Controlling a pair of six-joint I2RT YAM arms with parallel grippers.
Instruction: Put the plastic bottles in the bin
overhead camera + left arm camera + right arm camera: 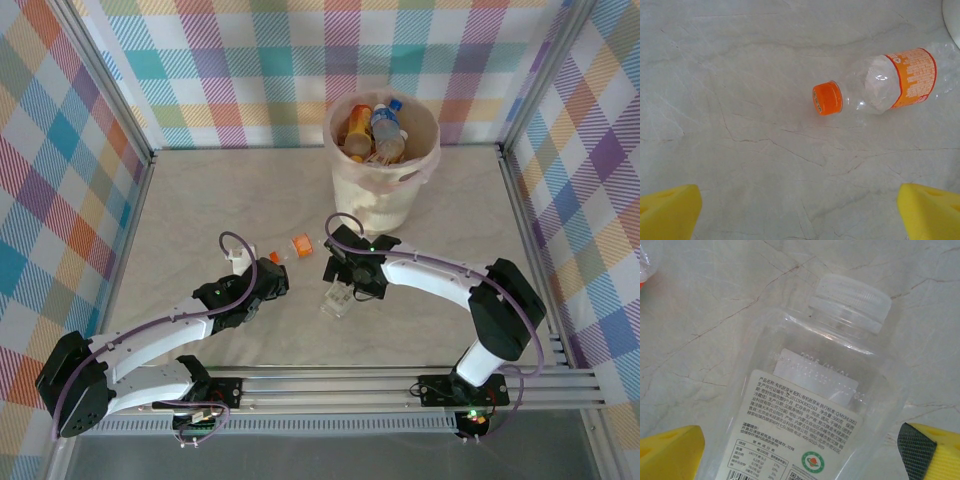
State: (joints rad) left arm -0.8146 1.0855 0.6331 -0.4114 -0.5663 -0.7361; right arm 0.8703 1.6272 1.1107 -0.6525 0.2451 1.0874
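Note:
The cream bin (392, 200) stands at the back of the table with several plastic bottles (372, 132) inside it. A crushed clear bottle with an orange cap and orange label (880, 85) lies on its side on the table (292, 246), just ahead of my left gripper (800, 215). That gripper is open with nothing between its yellow fingers (670, 212). A clear bottle with a white cap and white printed label (840, 370) (335, 300) lies between the fingers of my open right gripper (800, 455), below the bin.
The table is pale marble-patterned (200, 220), walled by checked cloth panels in a metal frame (120, 110). In the left wrist view the bin's base (954, 20) shows at the top right. Part of the orange bottle (647, 265) lies at the right wrist view's top left.

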